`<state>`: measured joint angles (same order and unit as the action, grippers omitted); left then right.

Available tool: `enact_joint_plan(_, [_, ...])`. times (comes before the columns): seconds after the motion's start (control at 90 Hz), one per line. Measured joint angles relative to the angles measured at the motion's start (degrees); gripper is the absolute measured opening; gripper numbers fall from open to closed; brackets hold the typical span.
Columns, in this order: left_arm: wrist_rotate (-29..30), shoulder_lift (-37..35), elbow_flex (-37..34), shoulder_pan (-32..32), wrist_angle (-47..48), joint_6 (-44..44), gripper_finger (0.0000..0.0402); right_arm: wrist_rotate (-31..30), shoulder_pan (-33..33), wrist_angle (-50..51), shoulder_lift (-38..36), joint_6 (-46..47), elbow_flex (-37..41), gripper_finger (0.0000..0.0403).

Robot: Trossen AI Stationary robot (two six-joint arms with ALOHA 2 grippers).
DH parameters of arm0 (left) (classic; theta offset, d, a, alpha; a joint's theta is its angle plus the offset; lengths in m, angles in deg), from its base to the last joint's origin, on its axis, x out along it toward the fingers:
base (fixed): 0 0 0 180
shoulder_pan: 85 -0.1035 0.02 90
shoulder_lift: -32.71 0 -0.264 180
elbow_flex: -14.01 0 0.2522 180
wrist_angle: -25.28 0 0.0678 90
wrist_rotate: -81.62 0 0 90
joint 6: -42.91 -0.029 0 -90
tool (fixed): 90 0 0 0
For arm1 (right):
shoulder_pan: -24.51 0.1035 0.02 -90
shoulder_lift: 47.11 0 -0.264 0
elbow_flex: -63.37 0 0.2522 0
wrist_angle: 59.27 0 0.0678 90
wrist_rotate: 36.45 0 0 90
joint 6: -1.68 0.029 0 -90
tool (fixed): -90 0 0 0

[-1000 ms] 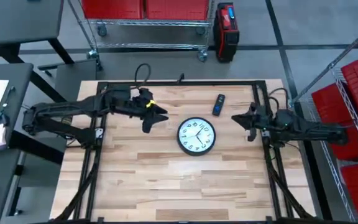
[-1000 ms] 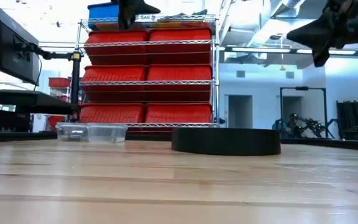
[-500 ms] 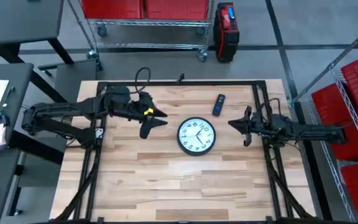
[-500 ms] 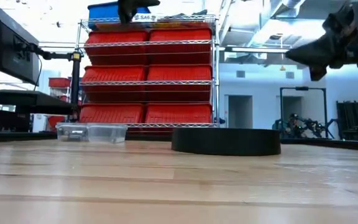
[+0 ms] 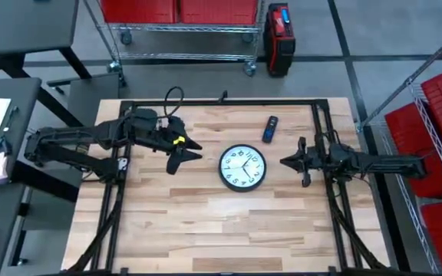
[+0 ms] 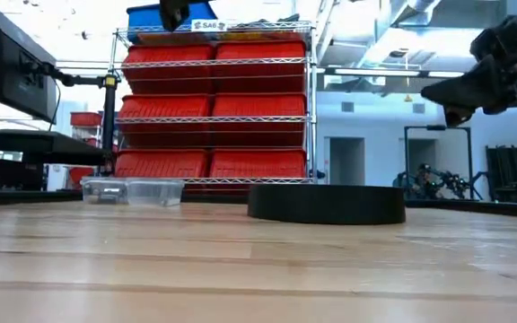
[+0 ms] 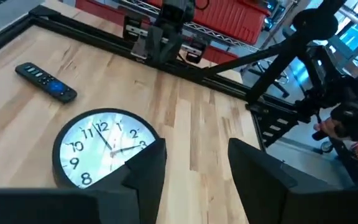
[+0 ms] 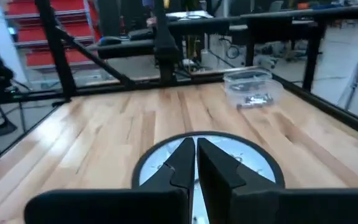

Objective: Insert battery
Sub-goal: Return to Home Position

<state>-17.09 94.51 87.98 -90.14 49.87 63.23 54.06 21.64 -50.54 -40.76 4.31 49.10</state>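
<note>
The round white-faced wall clock with a dark rim (image 5: 242,168) lies flat on the light wooden plank desk (image 5: 206,230), a little right of its middle; the slim dark remote control (image 5: 270,129) lies behind the clock, apart from it, toward the back right; the clear plastic box (image 6: 133,190) sits near the left edge; the left pincer (image 5: 189,153) hangs left of the clock, the right pincer (image 5: 285,162) right of it; a wire shelf rack of red bins (image 6: 214,108) stands behind the desk.

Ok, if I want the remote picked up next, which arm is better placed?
Right, probably. The right gripper hangs just beside the clock, on the same side as the remote, with nothing between them. The left gripper sits across the clock, so it would likely have to reach over it.
</note>
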Motion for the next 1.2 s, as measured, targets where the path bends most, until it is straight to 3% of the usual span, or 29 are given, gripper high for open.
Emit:
enact_joint_plan(0.233, [0.1, 0.0, 0.0, 0.2, -1.1, -1.0, 0.0154, -0.2, 0.1, 4.0, -1.2, -0.7, 0.0, 0.0011])
enact_joint_plan(0.456, [0.0, -0.1, -0.8, 0.3, -1.4, -5.1, 0.0154, 0.4, 2.5, 4.2, -0.5, 4.6, 0.0, 0.0011])
enact_joint_plan(0.722, [0.1, -2.6, -12.2, 0.3, -4.2, -11.2, 0.0154, 0.7, 2.9, 3.6, -0.4, 6.4, 0.1, 0.0011])
enact_joint_plan(1.022, [0.9, -23.3, -34.7, 0.4, -11.7, -13.0, 0.0154, 0.7, 2.9, 3.5, -0.4, 6.4, 0.1, 0.0011])
enact_joint_plan(1.2, [5.9, -34.2, -41.4, 0.2, -10.7, -7.5, 0.0154, 0.7, 2.9, 3.5, -0.4, 6.4, 0.1, 0.0011])
